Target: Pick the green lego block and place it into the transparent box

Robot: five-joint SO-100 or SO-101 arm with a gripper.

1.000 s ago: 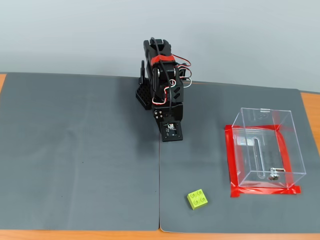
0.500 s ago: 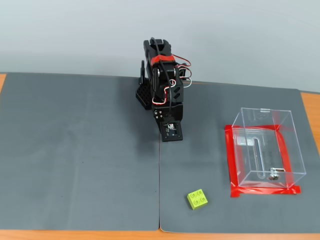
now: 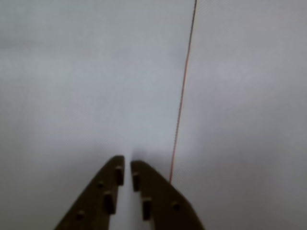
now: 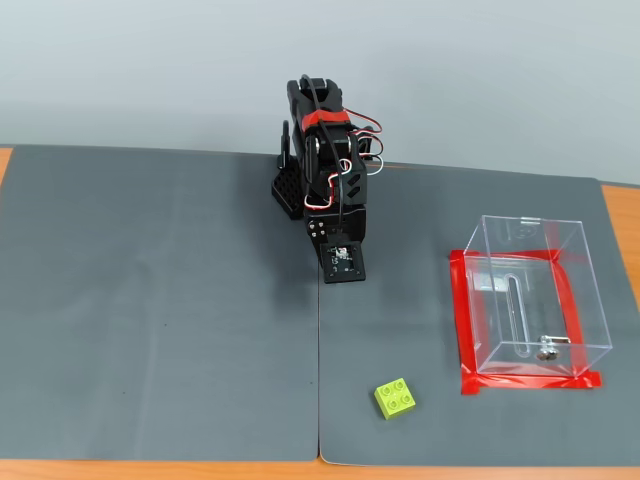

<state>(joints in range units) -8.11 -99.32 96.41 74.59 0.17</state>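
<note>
**Folded arm, brick and box apart on grey mats**

Grey mats [image 4: 160, 300] cover the table [image 4: 620, 215], whose orange-brown wood shows at the far left edge, along the front and at the right end; a pale wall rises behind. Two mats meet in a seam [image 4: 319, 380] running from under the arm toward the front edge in the fixed view. Left of the tool, the mat is bare grey.

At the centre back stands the black arm [image 4: 325, 150], folded down on itself, with red tape around its upper part and red and white wires looping at its side. Its tool [image 4: 343, 270] points down toward the mat just in front of the base. In the wrist view the tool [image 3: 127, 170] enters from the bottom edge, its two dark fingers [image 3: 103, 196] nearly together with only a thin slit between them and nothing held; the seam [image 3: 182, 96] shows there as a thin reddish line just right of the tips.

Ahead of the tool and slightly to its right in the fixed view, well apart from it, the green lego block [image 4: 396, 398] sits studs-up on the mat near the front edge. Farther right, the transparent box [image 4: 530, 290] stands upright and open-topped inside a border of red tape [image 4: 462, 320], a small metal fitting [image 4: 546, 350] at its bottom. Block and box are apart.
</note>
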